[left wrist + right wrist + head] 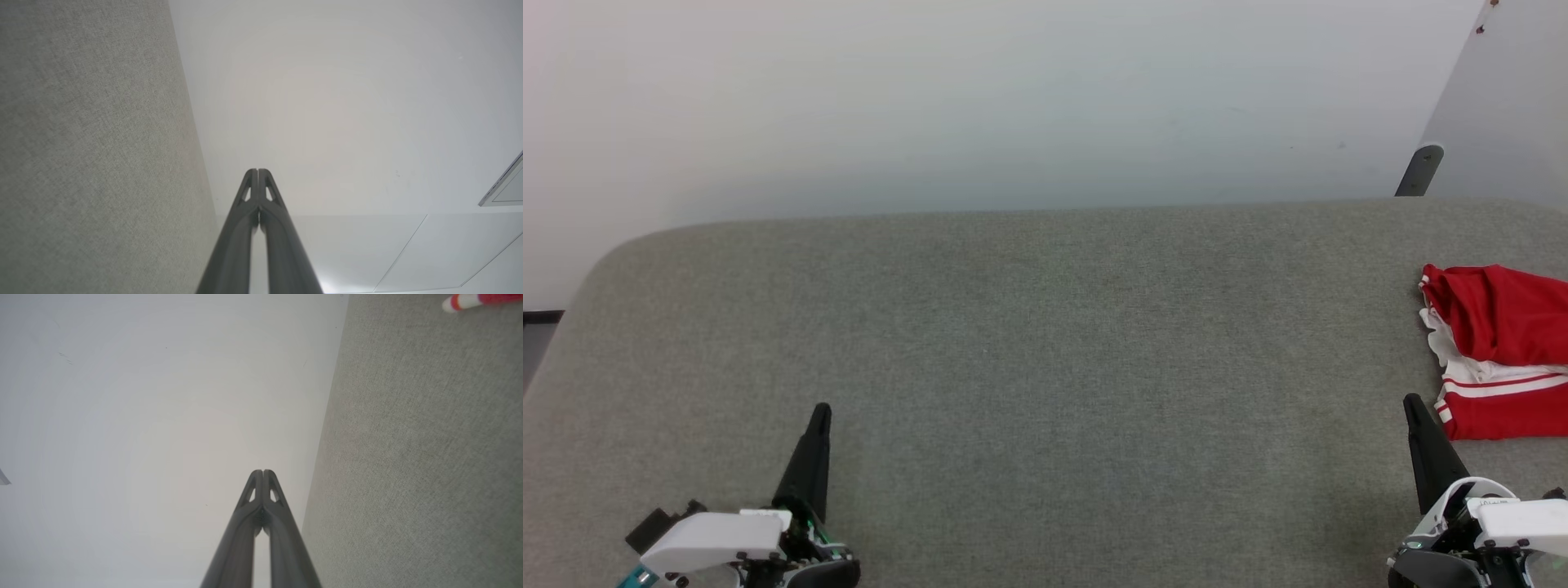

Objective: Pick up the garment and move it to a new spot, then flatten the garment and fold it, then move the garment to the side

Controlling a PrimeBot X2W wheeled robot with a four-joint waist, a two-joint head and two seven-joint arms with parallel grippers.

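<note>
The garment (1499, 351), red with white parts and red-and-white stripe trim, lies bunched at the right edge of the grey fabric table (1045, 327), partly cut off by the frame. A corner of the garment (470, 300) peeks in at the top right of the right wrist view. My right gripper (1411, 402) is shut and empty, its tip just left of the garment's lower corner. My left gripper (822, 408) rests shut and empty at the lower left, far from the garment. Both wrist views show each gripper's fingers pressed together: the left gripper (258, 170) and the right gripper (263, 471).
The table's far edge runs along a pale wall (1013, 98). A dark post (1419, 170) stands behind the table at the far right. A wide stretch of bare grey cloth lies between the two grippers.
</note>
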